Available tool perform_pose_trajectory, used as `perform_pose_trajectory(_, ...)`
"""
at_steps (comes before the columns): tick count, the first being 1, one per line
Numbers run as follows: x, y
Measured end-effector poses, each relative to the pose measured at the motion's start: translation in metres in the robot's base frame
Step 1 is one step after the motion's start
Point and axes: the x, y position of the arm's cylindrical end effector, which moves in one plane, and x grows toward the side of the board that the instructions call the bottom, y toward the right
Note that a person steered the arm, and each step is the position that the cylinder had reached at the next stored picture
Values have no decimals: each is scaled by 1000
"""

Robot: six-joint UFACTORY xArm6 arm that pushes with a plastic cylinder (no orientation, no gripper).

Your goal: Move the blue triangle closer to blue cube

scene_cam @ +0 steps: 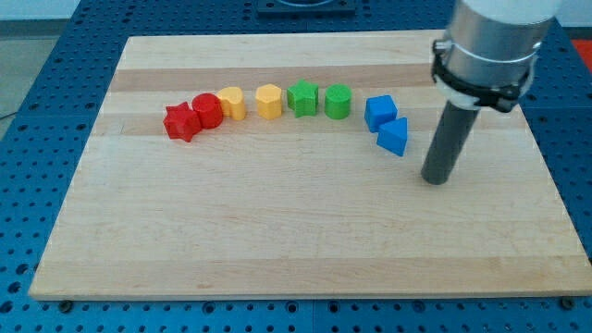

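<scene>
A: The blue triangle (393,137) sits right of the middle of the frame, just under the blue cube (380,112). They look like they touch, or nearly touch.

B: So is the job almost done?

A: I think so. Only a tiny nudge could be left.

B: How will the triangle handle?

A: It looks small, hard and light. It should slide easily on the smooth board (277,240). It may spin if pushed on a corner, so push on a flat side, the lower right one.

B: Where is my tip (437,179)?

A: Just to the right of the triangle and a bit lower, not touching it. There are no fingers here, only a rod, so nothing is held or squeezed.

B: Is there room?

A: Lots below and to the right. The board's right edge is well apart from the blocks. On the left, the green round block (338,101) is near the cube, so a hard push could bump it.
</scene>
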Motion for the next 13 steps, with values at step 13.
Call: perform_pose_trajectory(13, -7, -64)
